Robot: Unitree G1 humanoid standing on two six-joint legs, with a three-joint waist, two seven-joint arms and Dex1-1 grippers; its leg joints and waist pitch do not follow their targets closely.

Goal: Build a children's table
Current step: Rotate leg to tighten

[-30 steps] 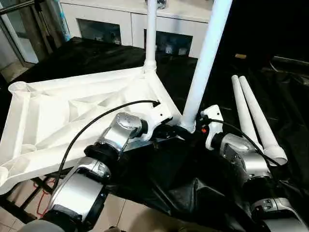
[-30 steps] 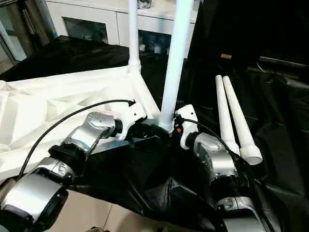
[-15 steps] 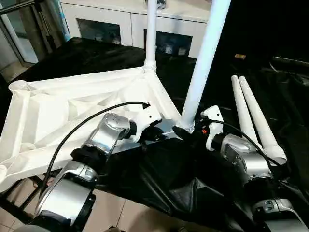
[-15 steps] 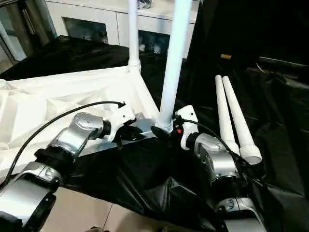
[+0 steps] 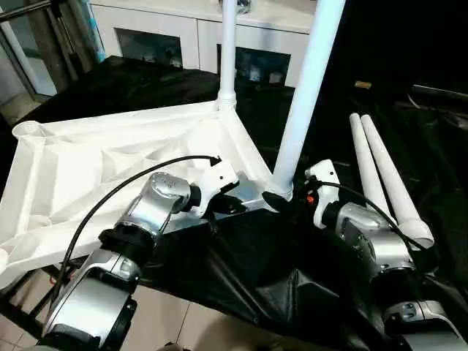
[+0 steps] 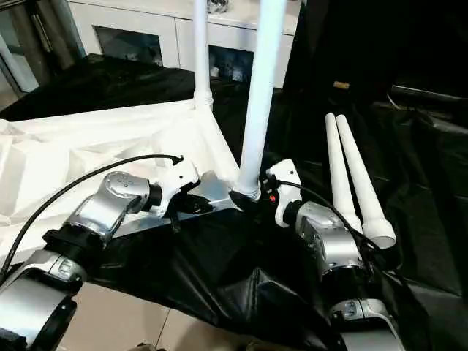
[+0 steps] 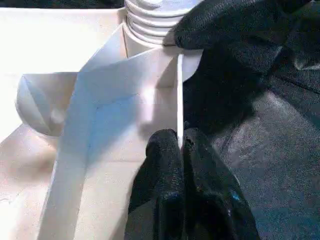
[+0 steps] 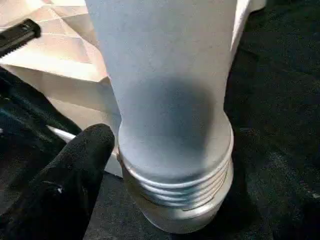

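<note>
- The children's table (image 5: 110, 164) lies upside down on a bench covered with black cloth (image 5: 241, 270), so its ribbed underside faces up.
- One leg (image 5: 228, 51) stands straight up in the far corner socket. That one looks done.
- A second leg (image 5: 303, 95) stands at the near corner, leaning a little. Its screw rings still show above the socket in the right wrist view, so I think it is not all the way in.
- Two more legs (image 5: 384, 175) lie side by side on the cloth, off to the right, well apart from the table top. The two corner sockets on the left are still bare.
- So the job looks about half done: two legs up, two to go.
- The left hand (image 7: 180, 145) is pinched almost shut on the thin edge of the table top, close to the near corner.
- The right hand (image 5: 281, 199) sits low at the foot of the leaning leg with its fingers (image 8: 75, 165) spread wide. One finger touches the leg near the rings. The leg's foot sits between the fingers, but I cannot tell if they squeeze it.
</note>
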